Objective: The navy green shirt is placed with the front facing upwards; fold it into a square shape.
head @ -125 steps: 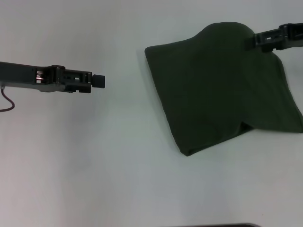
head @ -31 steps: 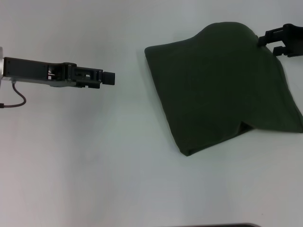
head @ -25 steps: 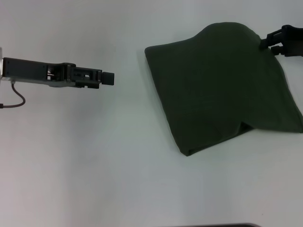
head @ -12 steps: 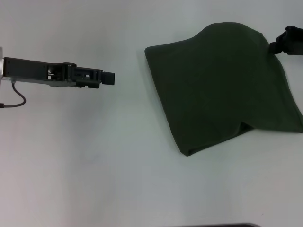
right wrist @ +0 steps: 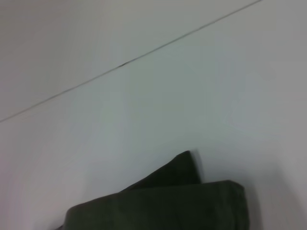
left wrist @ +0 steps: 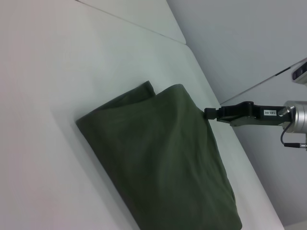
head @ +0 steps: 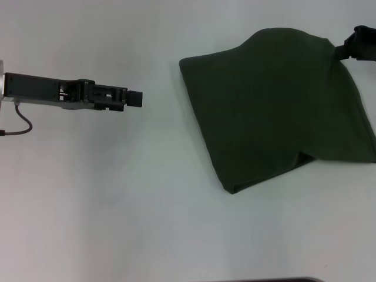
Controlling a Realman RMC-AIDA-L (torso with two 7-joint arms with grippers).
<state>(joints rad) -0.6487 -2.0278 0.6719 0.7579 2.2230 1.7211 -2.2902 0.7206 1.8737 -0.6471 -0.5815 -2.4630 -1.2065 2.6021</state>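
Observation:
The navy green shirt [head: 276,106] lies folded into a rough four-sided shape on the right half of the white table, plain fabric up, with no lettering showing. Its near edge has a small notch. My right gripper [head: 348,51] sits at the shirt's far right corner, at the frame's edge. The left wrist view shows the shirt [left wrist: 158,153] with the right gripper [left wrist: 208,113] right at that corner. The right wrist view shows only a folded corner of the shirt [right wrist: 168,206]. My left gripper [head: 137,98] hovers shut over bare table, well left of the shirt.
The white table [head: 117,194] spreads around the shirt. A seam line [right wrist: 124,63] runs across the surface beyond the shirt in the right wrist view. A dark cable [head: 17,129] hangs off the left arm.
The right gripper has drawn back to the right and closed on the shirt's far corner. The left gripper shifted slightly right earlier and has held still since. The shirt has not changed shape.

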